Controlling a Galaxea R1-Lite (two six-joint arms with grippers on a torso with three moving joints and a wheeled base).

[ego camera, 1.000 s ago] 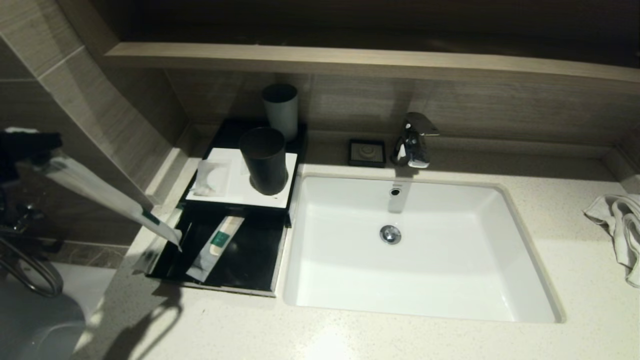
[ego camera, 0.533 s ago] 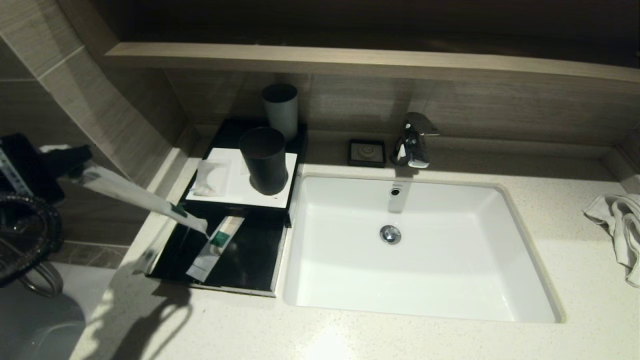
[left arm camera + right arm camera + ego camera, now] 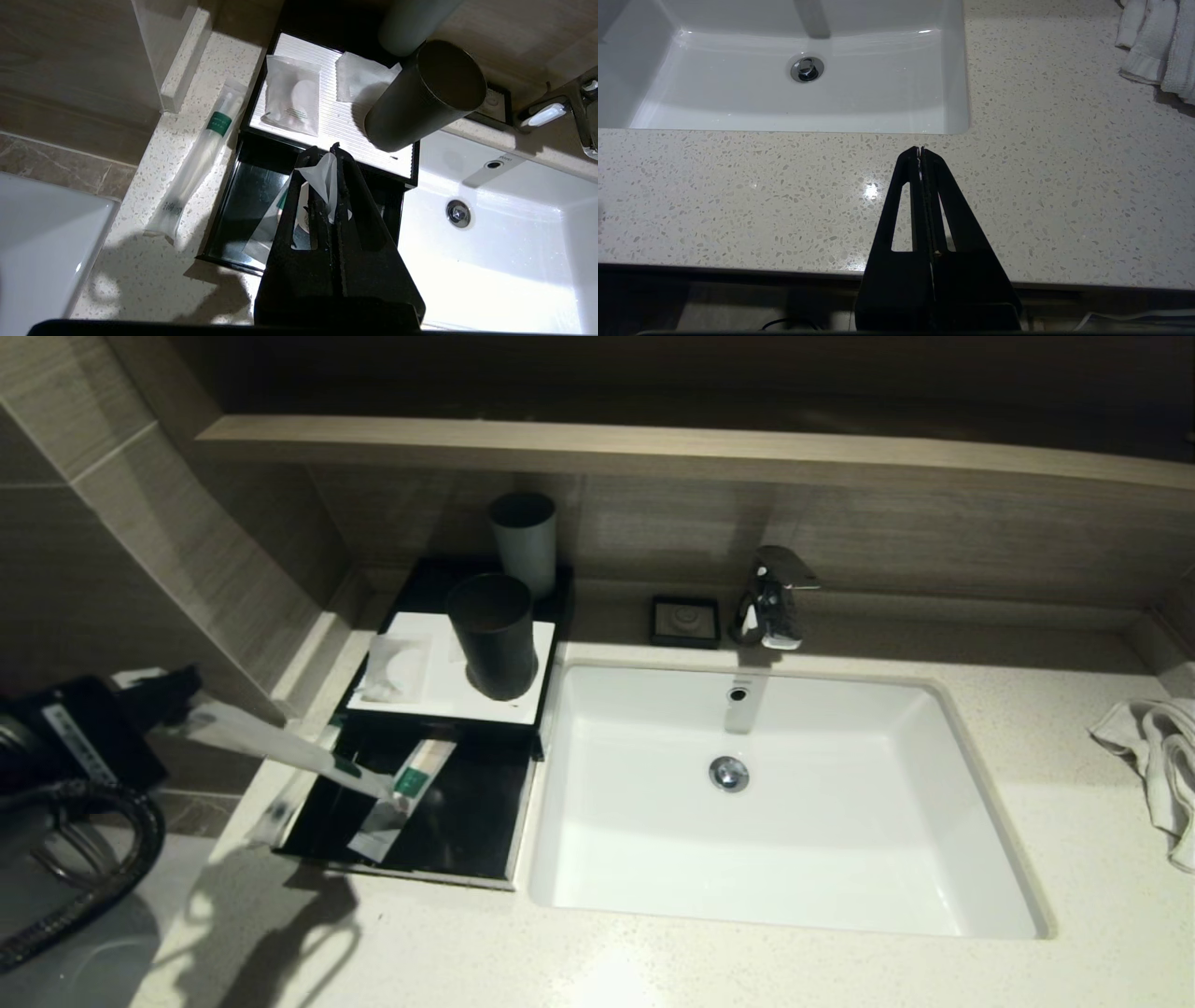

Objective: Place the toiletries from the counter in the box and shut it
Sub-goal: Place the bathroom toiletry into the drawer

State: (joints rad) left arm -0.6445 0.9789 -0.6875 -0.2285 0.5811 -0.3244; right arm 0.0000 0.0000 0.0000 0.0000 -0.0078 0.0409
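My left gripper [image 3: 173,702] [image 3: 327,151] is at the far left, shut on one end of a long translucent packet [image 3: 271,747]. The packet slants down towards the box's [image 3: 439,707] open black drawer [image 3: 467,821], and its tip hangs above a second long, green-labelled packet [image 3: 403,795] there. Another long packet with a green label [image 3: 201,154] lies on the counter [image 3: 653,971] left of the drawer. The small squarish packet with a round pad [image 3: 397,665] [image 3: 292,95] lies on the box's white top. My right gripper [image 3: 920,150] is shut and empty above the counter's front edge.
A dark cup [image 3: 492,635] stands on the box's white top and a grey cup [image 3: 525,541] behind it. The white sink [image 3: 934,859] is right of the box, with a faucet [image 3: 770,597], a small black dish [image 3: 686,621] and a towel [image 3: 1158,756]. A tiled wall lies left.
My left gripper has come down with the long packet. The packet's free end has swung from the drawer's left edge to above the packet lying inside.
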